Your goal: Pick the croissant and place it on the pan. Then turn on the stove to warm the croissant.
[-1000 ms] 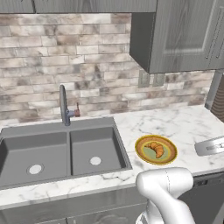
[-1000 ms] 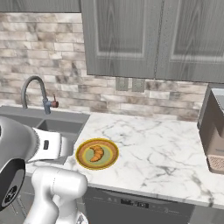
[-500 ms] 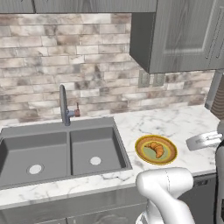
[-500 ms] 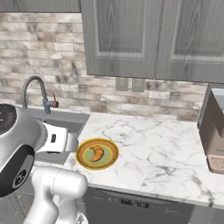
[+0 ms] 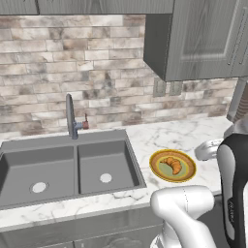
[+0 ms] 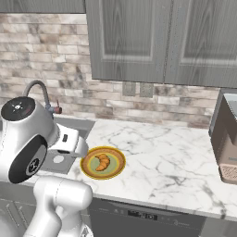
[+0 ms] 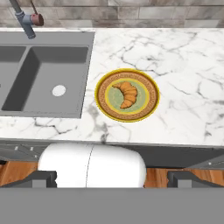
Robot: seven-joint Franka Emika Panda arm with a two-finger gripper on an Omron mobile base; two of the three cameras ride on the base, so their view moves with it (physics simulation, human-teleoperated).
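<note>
Hand view looks down past the gripper (image 7: 112, 177), its two fingertips (image 7: 43, 178) spread wide apart with nothing between them. Beyond, on the marble counter (image 7: 188, 87), the croissant (image 7: 126, 94) lies in the middle of a round yellow plate (image 7: 103, 103), just right of the grey sink (image 7: 43, 78). Farthest back stands the faucet (image 7: 26, 19).

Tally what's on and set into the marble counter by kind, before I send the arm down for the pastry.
Golden crescent croissant: 1
Round yellow-orange plate under it: 1
Grey double-basin sink: 1
Curved grey metal faucet: 1
Dark boxy appliance at the right end of the counter: 1
Total: 5
</note>
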